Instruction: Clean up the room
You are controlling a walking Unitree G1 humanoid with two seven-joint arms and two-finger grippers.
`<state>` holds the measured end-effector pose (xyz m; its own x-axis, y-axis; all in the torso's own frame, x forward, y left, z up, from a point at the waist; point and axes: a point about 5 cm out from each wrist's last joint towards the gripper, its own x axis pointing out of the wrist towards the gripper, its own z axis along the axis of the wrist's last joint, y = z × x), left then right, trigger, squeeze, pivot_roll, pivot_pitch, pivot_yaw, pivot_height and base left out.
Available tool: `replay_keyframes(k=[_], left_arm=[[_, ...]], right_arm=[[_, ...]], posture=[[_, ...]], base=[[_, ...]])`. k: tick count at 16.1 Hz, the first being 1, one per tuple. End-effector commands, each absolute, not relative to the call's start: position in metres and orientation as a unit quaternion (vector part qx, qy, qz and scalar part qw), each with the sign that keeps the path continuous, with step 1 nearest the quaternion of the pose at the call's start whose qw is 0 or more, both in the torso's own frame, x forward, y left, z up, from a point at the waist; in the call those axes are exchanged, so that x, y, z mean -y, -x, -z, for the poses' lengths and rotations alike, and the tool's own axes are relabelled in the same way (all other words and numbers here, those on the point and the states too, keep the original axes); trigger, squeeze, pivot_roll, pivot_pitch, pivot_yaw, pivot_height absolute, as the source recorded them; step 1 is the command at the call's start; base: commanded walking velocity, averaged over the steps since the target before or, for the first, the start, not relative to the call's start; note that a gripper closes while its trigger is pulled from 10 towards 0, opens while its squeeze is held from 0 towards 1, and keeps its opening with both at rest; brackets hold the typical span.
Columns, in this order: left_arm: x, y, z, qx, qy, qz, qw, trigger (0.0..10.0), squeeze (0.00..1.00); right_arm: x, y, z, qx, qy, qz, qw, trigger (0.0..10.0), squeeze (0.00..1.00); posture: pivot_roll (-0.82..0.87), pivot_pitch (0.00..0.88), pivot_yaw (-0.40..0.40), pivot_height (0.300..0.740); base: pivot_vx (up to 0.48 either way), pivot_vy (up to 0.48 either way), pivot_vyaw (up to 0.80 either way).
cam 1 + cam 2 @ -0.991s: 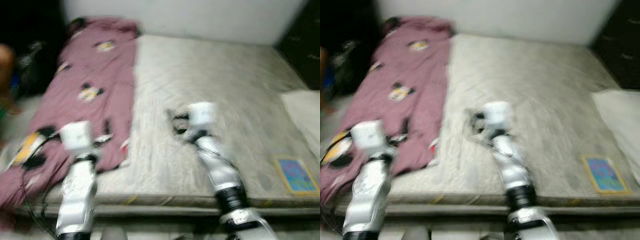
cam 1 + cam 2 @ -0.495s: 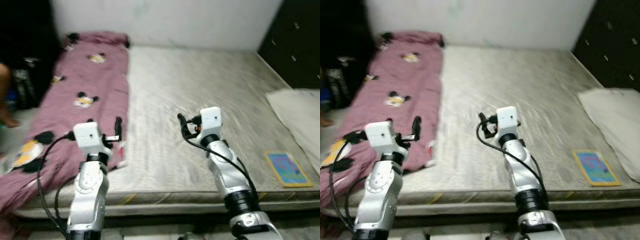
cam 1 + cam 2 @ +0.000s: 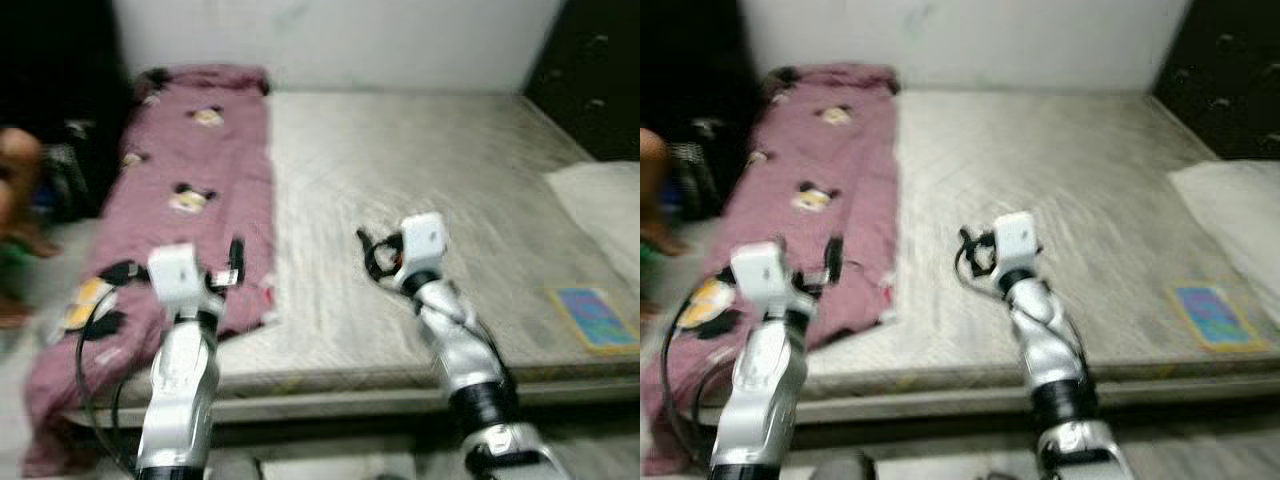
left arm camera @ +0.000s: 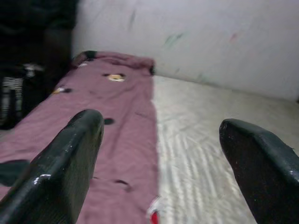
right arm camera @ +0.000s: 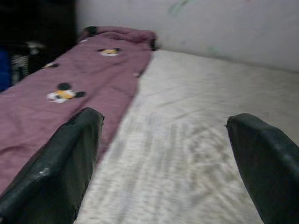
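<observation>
- Over the bed's near edge, I've got both grippers empty: left gripper (image 4: 159,163) spread wide, right gripper (image 5: 161,163) spread wide too.
- Blanket (image 3: 190,200) lies at ten o'clock, trailing off the mattress (image 3: 420,170) corner.
- Head views are smeared; reach now and I'd likely misjudge the hem.
- Book (image 3: 595,318) at three o'clock sits near the edge and could get knocked off.
- Pillow (image 3: 600,200) at two o'clock.

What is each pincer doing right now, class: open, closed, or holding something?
Left pincer: open, holding nothing, above the maroon blanket.
Right pincer: open, holding nothing, above the mattress.
</observation>
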<state>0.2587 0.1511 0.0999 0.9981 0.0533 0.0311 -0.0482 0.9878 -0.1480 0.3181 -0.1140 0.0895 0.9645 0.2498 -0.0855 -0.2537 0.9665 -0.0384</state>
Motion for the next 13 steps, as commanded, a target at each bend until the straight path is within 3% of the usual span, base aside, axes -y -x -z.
replay_keyframes(k=[1, 6, 8, 13], left_arm=[[-0.1545, -0.2614, -0.1045, 0.024, 0.069, -0.031, 0.997, 10.0, 0.0], [-0.1548, -0.2615, -0.1046, 0.025, 0.068, -0.031, 0.997, 10.0, 0.0], [-0.1551, -0.2615, -0.1047, 0.025, 0.068, -0.033, 0.997, 10.0, 0.0], [-0.1557, -0.2623, -0.1046, 0.023, 0.073, -0.033, 0.997, 10.0, 0.0]], right_arm=[[0.1088, -0.3211, -0.095, -0.034, 0.024, -0.137, 0.99, 10.0, 0.0], [0.1088, -0.3214, -0.0948, -0.034, 0.024, -0.136, 0.99, 10.0, 0.0], [0.1088, -0.3214, -0.0948, -0.034, 0.023, -0.136, 0.99, 10.0, 0.0], [0.1083, -0.3219, -0.0951, -0.033, 0.023, -0.136, 0.99, 10.0, 0.0]], posture=[[0.01, 0.0, -0.071, 0.74], [0.01, 0.0, -0.069, 0.74], [0.01, 0.0, -0.069, 0.74], [0.01, 0.0, -0.067, 0.74]], base=[[0.0, 0.48, 0.0], [0.0, 0.467, 0.0], [0.0, 0.0, 0.0], [0.0, 0.456, 0.0]])
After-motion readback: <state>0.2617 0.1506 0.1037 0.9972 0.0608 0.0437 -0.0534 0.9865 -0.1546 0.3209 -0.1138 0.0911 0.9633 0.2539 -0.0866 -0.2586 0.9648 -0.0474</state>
